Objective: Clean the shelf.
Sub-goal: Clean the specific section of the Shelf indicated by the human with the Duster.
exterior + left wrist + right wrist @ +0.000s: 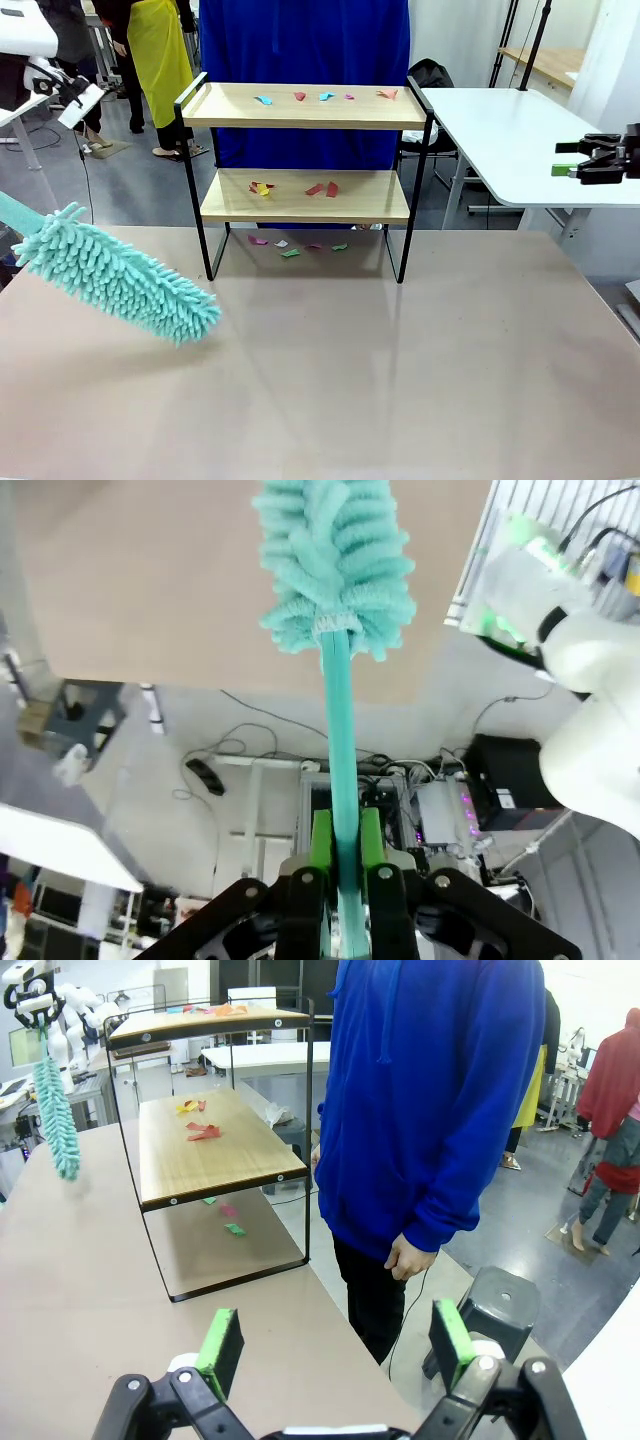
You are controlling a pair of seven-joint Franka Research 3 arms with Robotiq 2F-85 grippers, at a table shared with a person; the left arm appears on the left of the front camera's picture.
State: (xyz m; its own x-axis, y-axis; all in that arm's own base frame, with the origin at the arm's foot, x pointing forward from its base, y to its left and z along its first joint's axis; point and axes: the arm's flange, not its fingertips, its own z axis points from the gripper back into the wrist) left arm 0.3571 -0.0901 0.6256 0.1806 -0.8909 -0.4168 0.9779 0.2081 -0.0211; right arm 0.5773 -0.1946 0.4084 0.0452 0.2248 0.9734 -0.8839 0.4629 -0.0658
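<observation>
The shelf (300,120) stands at the far middle of the beige table, and in the right wrist view the shelf (215,1175) is ahead on the left. Small coloured paper scraps lie on its top board (325,97), on its lower board (320,188) and on the table beneath it (290,250). A fluffy teal duster (120,275) hangs tilted over the table's left side, well short of the shelf. My left gripper (345,865) is shut on the duster's handle (340,740). At the right edge, level with the gap between the boards, my right gripper (572,158) is open with nothing in it; its green pads (222,1348) stand far apart.
A person in a blue hoodie (430,1110) stands right behind the shelf, hands down. A white table (500,130) adjoins at the back right, under my right gripper. A black stool (500,1310) sits off the table's edge. The near table (400,370) is bare.
</observation>
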